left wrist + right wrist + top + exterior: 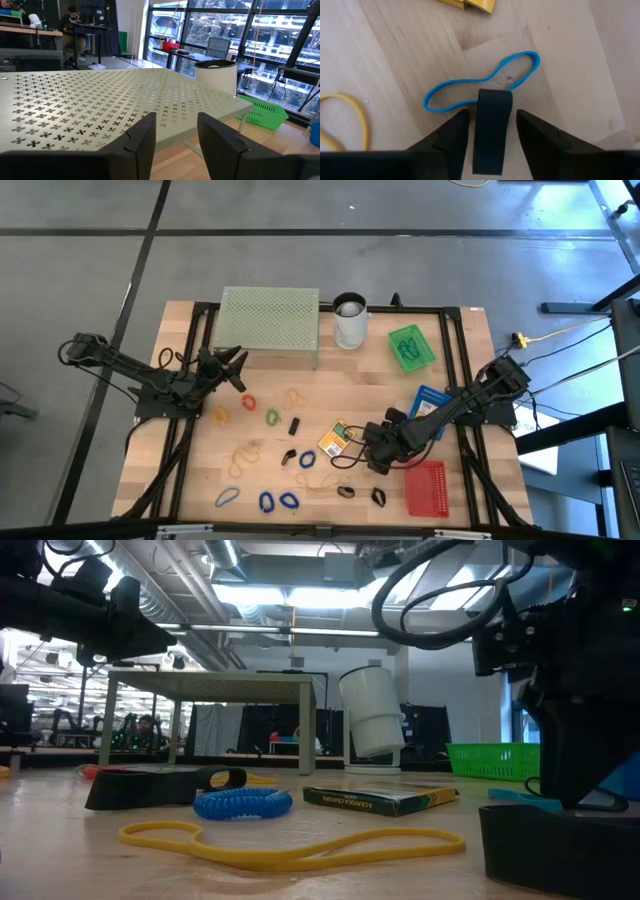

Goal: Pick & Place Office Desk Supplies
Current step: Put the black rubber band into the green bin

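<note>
The right hand (490, 131) hangs low over the wooden table (450, 370), its fingers parted around a black rubber band (491, 127) that rests across a blue rubber band (482, 82); whether they grip it cannot be told. The left hand (176, 145) waits open and empty beside the pale green mesh stand (100, 105).

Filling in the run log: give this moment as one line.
right gripper: open, black rubber band between fingers, over blue rubber band | left gripper: open, empty, by mesh stand

Overhead, table-level, two wrist cameras share table (200, 480)
</note>
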`<state>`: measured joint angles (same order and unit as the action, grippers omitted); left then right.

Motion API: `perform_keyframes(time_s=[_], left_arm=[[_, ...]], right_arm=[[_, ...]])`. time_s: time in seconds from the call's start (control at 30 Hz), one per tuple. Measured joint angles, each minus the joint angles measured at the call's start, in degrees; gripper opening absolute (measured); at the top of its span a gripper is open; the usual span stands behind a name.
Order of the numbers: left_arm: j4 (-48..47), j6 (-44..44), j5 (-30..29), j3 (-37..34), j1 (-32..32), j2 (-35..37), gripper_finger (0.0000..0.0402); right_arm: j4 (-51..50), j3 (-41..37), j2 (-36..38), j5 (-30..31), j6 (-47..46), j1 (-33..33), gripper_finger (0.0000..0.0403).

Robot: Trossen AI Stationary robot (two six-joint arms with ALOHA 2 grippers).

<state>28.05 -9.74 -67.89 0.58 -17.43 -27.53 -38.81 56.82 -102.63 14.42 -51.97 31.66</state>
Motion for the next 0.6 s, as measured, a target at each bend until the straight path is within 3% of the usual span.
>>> perform_keyframes(time_s=[0.37, 0.5, 0.6], left_arm=[[0.00, 0.00, 0.00, 0.00, 0.01, 0.02, 0.0139], [0.00, 0.00, 0.02, 0.00, 0.02, 0.02, 0.0139], [0.00, 0.00, 0.02, 0.00, 0.00, 0.01, 0.0139]], right_arm=[[-2.65, 1.25, -0.04, -5.50, 0.41, -0.99, 0.0017], [-12.07, 5.80, -0.24, -6.92, 0.12, -2.50, 0.0016], [-22.12, 10.64, -0.20, -2.45, -0.61, -3.84, 0.0027]])
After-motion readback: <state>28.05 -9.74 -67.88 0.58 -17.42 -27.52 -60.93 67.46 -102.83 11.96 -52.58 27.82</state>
